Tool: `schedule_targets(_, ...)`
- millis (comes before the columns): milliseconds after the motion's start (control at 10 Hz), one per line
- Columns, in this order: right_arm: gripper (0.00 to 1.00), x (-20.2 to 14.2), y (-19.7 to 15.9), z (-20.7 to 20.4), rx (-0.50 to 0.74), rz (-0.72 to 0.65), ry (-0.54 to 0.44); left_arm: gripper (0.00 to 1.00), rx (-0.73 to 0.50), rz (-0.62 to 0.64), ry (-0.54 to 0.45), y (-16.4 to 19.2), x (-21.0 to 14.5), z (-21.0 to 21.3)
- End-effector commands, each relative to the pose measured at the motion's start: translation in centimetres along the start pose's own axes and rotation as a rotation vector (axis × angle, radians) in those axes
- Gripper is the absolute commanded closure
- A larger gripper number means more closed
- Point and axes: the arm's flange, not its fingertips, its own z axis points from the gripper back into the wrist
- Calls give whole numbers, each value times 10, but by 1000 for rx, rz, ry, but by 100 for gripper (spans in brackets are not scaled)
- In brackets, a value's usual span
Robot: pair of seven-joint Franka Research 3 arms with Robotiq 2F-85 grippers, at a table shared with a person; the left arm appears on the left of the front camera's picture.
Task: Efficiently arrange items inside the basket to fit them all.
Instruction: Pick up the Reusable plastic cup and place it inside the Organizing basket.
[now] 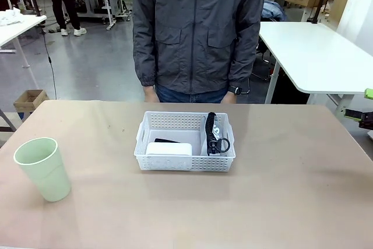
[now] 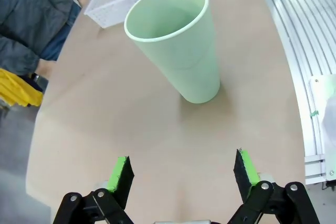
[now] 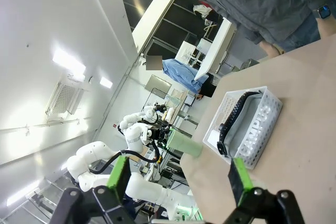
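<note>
Sitting mid-table, basket (image 1: 185,163) holds white block (image 1: 169,148) in its left half, black stapler (image 1: 166,140) just behind block, CAMPUS pouch (image 1: 217,135) w/ strap along right side. Green cup (image 1: 42,168) upright, well left, outside basket. Left gripper (image 2: 184,170): jaws wide apart, empty, cup ahead. Right gripper (image 3: 178,178): jaws apart, empty.

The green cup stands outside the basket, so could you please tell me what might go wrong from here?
1. The cup is tall, tapered and standing upright. The open left gripper faces it, and a finger bumping its side could tip it over.
2. The basket already holds the pouch and the white block, leaving little bare floor. The cup may not fit upright and could end up perched on top or poking over the rim.
</note>
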Motion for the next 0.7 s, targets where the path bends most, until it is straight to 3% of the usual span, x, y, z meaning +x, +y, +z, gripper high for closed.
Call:
schedule_targets(0,0,3,4,-1,-10,-19,-10,0,9,-29,-15,-2,1,2)
schedule_targets(200,0,3,4,-1,-10,-19,-10,0,0,2,1,-1,1,2)
schedule_targets(300,0,3,4,-1,-10,-19,-10,0,63,28,111,8,-8,-14)
schedule_targets(600,0,3,4,-1,-10,-19,-10,0,106,38,120,20,-23,-32)
